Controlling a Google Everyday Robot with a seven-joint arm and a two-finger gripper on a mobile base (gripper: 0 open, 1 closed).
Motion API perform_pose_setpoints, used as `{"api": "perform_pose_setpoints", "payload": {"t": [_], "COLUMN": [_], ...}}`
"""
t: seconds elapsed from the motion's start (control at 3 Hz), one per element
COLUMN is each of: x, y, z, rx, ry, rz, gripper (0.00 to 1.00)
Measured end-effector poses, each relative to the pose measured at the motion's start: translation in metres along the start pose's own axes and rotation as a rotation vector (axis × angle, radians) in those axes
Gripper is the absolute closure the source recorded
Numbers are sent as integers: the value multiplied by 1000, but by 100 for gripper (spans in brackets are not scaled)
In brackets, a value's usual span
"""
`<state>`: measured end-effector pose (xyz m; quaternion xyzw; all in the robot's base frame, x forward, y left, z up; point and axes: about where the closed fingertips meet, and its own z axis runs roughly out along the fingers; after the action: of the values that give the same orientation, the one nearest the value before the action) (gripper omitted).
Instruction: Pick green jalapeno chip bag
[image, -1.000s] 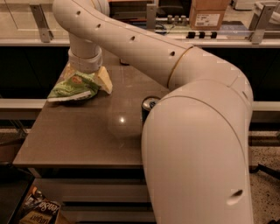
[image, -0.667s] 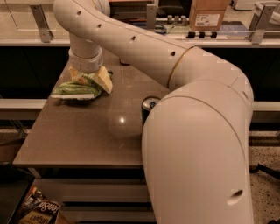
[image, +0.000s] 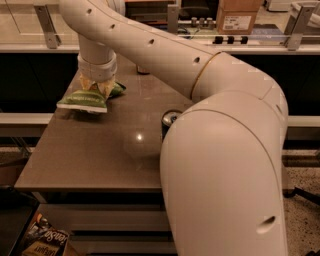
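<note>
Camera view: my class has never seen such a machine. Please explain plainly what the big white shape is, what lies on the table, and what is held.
The white shape is a robot arm, seen close up by the only camera; where that camera is mounted is not known. The arm reaches over a brown table. At its tip, a two-fingered claw is closed on the green jalapeno chip bag, near the table's far left corner. Whether the bag touches the surface is unclear. A can shows partly beside the arm.
</note>
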<state>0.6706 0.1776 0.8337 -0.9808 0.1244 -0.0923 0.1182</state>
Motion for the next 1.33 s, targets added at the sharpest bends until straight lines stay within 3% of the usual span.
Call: {"api": "perform_pose_setpoints", "payload": {"t": [0.33,0.67,1.33], "x": [0,2,18], "y": [0,0,2], "z": [1,0,-53], "rx": [-1,11,63], "ry": [-1,-5,22], "rz": [0,-9,-30], "gripper": [100,100,100]}}
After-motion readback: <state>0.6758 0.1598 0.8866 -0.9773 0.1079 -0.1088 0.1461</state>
